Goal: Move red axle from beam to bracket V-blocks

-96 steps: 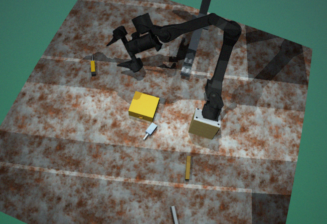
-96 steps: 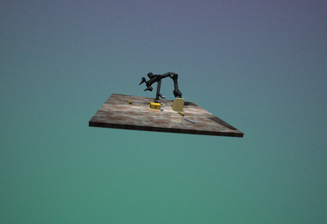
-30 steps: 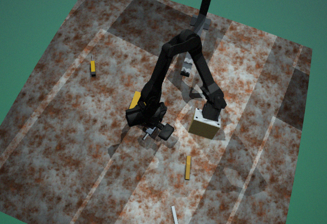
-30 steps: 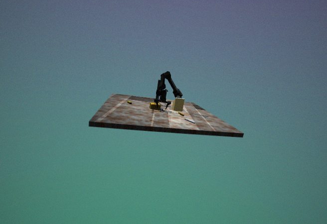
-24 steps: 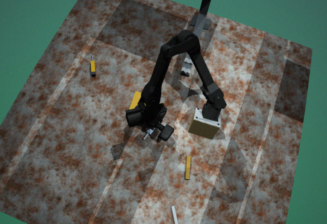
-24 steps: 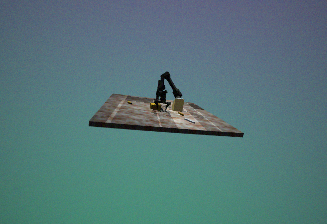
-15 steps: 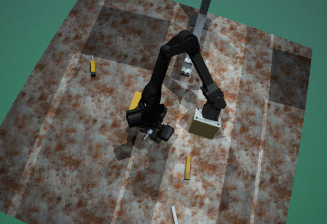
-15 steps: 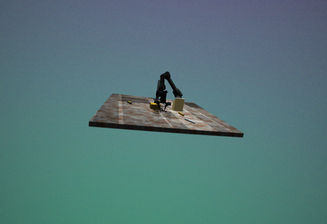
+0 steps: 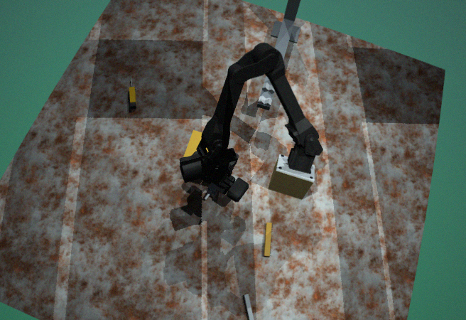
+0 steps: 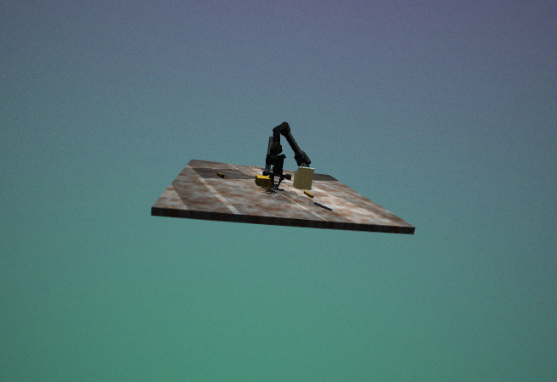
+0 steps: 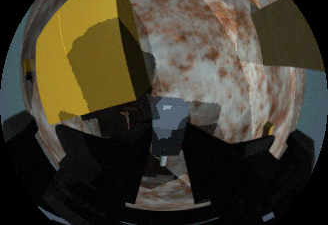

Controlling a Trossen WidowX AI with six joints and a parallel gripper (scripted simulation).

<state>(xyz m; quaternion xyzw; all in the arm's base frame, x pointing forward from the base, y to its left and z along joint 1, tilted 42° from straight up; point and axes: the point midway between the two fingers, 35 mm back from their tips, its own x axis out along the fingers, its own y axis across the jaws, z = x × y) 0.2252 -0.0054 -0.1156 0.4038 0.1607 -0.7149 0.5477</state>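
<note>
Just beside the yellow block (image 9: 192, 143) (image 10: 262, 180) (image 11: 85, 54), the black gripper (image 9: 215, 190) (image 10: 277, 188) (image 11: 167, 122), fingers closed on a grey-blue piece (image 9: 211, 191) (image 11: 170, 116) with a pale tip (image 9: 206, 196) (image 11: 163, 161)

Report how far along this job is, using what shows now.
Done: nothing plainly; I can't make out a red axle, and none shows on the grey zigzag-topped blocks.
In hand: the black gripper is shut on a grey block with a pale pin.
Left, apparently: freeing and seating the axle, opening the gripper, backing away.
</note>
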